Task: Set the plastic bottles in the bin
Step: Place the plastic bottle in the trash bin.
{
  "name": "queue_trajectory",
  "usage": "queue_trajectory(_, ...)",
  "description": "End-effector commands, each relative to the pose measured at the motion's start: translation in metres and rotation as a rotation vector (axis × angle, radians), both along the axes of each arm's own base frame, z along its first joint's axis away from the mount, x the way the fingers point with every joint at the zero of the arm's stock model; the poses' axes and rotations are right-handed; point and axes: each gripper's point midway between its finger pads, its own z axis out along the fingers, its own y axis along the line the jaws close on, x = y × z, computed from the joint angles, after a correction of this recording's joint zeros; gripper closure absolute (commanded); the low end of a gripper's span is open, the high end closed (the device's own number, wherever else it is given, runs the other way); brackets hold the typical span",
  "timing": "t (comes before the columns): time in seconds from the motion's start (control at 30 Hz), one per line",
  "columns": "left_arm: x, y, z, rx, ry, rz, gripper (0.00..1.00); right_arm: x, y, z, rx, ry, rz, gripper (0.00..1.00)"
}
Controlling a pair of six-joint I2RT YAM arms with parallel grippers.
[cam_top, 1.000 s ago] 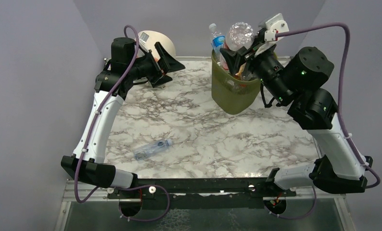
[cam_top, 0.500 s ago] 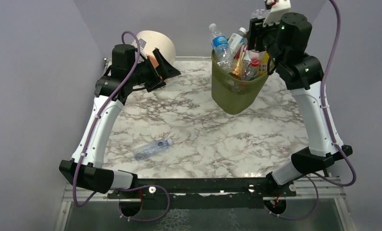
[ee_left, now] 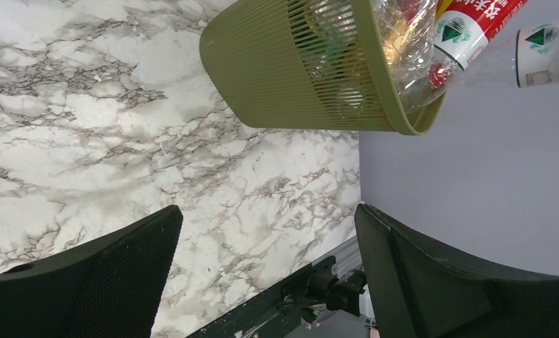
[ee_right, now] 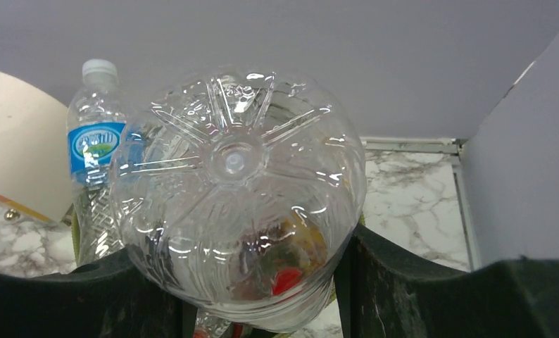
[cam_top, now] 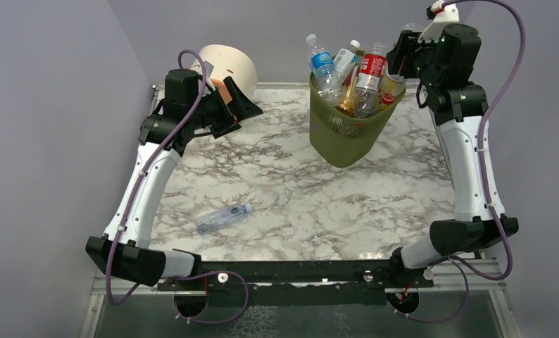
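Holds clear round plastic bottle clamped in right jaws beside olive-green mesh plastic bin; shows left jaws apart.

One bin, at least four bottles in it, one loose bottle, one cream drum.

Bright even light, soft faint shadows, glints on clear bottle, sharp focus

The left arm reaches forward over the bench with the left claw spread wide and empty, while the right arm stands nearly upright, the right claw clamped on a clear bottle.
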Motion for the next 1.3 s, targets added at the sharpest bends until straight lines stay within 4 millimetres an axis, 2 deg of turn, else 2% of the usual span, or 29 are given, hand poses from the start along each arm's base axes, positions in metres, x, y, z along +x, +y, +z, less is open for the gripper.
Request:
queue_trajectory(0.0,-0.002,0.003,0.004,0.017,-0.041,0.008,0.01,0.002,0.009,0.007,0.071,-0.073,0.075,0.49)
queue_trajectory(0.23,-0.004,0.005,-0.001,0.02,-0.035,0.012,0.01,0.006,0.01,-0.014,0.081,-0.047,0.077,0.5)
queue_trajectory(0.37,-0.005,0.005,-0.002,0.019,-0.033,0.011,0.01,0.0,0.007,-0.025,0.078,-0.025,0.062,0.5)
queue_trajectory(0.6,-0.005,0.005,-0.005,0.019,-0.027,0.012,0.01,-0.004,0.009,-0.059,0.088,0.043,0.066,0.5)
queue_trajectory(0.73,-0.007,0.005,-0.005,0.017,-0.027,0.016,0.01,-0.006,0.01,-0.07,0.1,0.063,0.069,0.5)
queue_trajectory(0.83,-0.007,0.006,-0.006,0.016,-0.025,0.019,0.01,-0.008,0.011,-0.075,0.105,0.08,0.069,0.43)
queue_trajectory(1.0,-0.009,0.005,-0.004,0.014,-0.03,0.016,0.01,-0.013,0.006,-0.067,0.101,0.089,0.047,0.27)
queue_trajectory(1.1,-0.009,0.005,-0.005,0.012,-0.027,0.018,0.01,-0.018,0.001,-0.052,0.094,0.072,0.023,0.21)
queue_trajectory(1.27,-0.01,0.006,-0.004,0.012,-0.031,0.019,0.01,-0.026,-0.012,-0.025,0.081,0.045,-0.043,0.01)
